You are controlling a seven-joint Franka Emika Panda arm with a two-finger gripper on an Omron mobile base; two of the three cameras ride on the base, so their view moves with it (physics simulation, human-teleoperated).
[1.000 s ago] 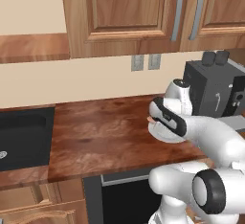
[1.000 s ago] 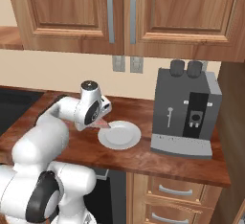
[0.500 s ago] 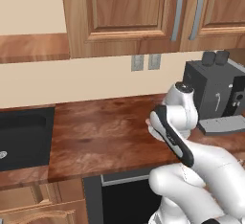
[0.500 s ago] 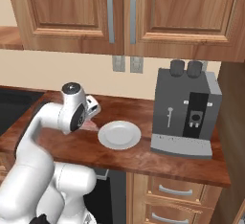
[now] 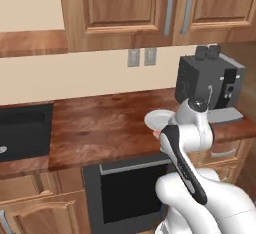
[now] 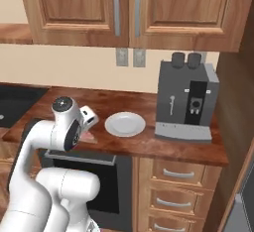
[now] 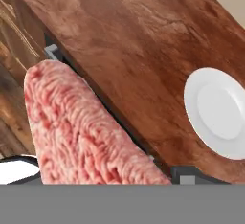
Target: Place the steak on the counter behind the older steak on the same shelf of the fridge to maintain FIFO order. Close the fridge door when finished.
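Pincer (image 7: 95, 182) clamped on steak (image 7: 81, 127) past counter (image 7: 143, 36) front edge, well apart from plate (image 7: 220, 113).

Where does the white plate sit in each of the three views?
Left base view: the white plate lies on the counter, centre right, partly behind the arm.
Right base view: the plate lies at centre, left of the coffee machine.
Hand view: the plate is at the right edge, empty.
Shared landmark: the coffee machine shows in both base views.

Glossy grained wood counter (image 7: 143, 41); mottled, rough-textured steak (image 7: 81, 127).
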